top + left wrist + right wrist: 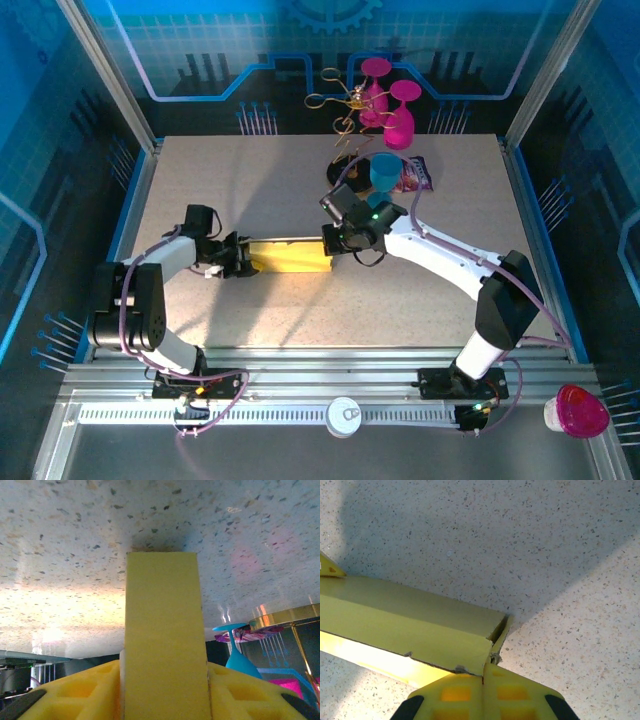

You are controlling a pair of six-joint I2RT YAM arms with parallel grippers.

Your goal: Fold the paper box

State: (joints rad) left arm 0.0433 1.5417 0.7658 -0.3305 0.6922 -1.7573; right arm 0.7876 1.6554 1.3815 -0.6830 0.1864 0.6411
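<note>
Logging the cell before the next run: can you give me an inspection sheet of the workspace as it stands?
Surface: speckled table, no spill seen.
Job's things: yellow paper box lies mid-table, a gripper at each end.
Clutter: blue goblet, purple packet, pink goblets and wire stand near the far edge.
Grippers: left gripper shut on the box's left end; right gripper shut on its right-end flap.
Cables: purple cables follow both arms, off the box.
Surroundings: blue panels; pink cup on the near rail.

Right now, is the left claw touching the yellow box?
Touching. In the left wrist view, the paper box sits squeezed inside the left claw, no gap on either side.
</note>
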